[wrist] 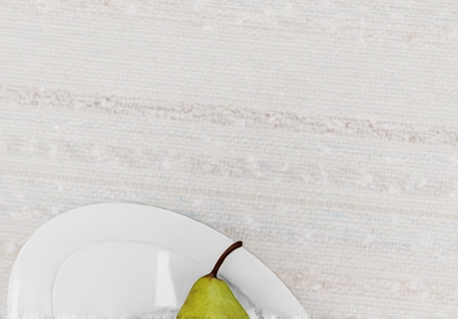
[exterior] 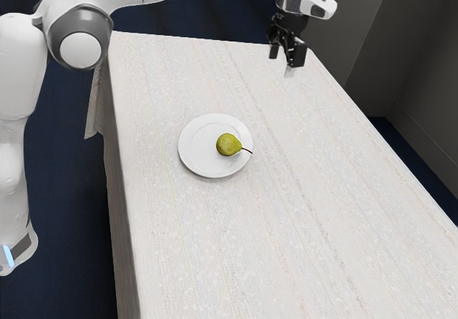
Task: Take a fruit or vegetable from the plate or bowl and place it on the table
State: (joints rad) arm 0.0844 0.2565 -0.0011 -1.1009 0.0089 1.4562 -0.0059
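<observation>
While the plate [exterior: 189, 147] holds the pear [exterior: 227, 144], empty fingers [exterior: 300, 55] spread wide.

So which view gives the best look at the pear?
The exterior view: it shows the whole pear, body and stem, lying on the plate. The wrist view shows the stem and upper body, cut off at the lower edge.
</observation>
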